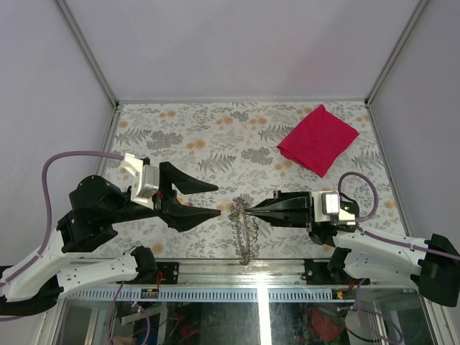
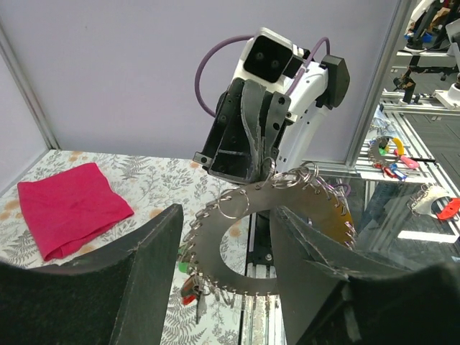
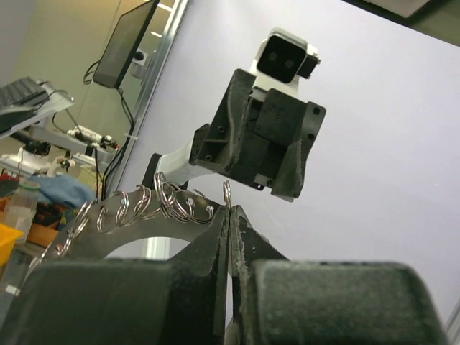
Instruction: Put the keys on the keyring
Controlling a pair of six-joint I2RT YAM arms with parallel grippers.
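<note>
- Judging the keys (image 2: pixel 191 287) light, rigid and slick; best pinched flat across a coloured head.
- Lying on the table, seen beyond the lower rim of the ring-edged metal disc (image 2: pixel 215 251).
- Pinching the disc's upper rim with the right gripper (image 1: pixel 248 210); left gripper (image 1: pixel 217 200) spread and empty, facing it.
- Cannot tell the key count, nor whether already threaded; barely visible from above.

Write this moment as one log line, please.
right tool: shut on ring disc | left tool: open, empty, facing disc | keys: lying on table
</note>
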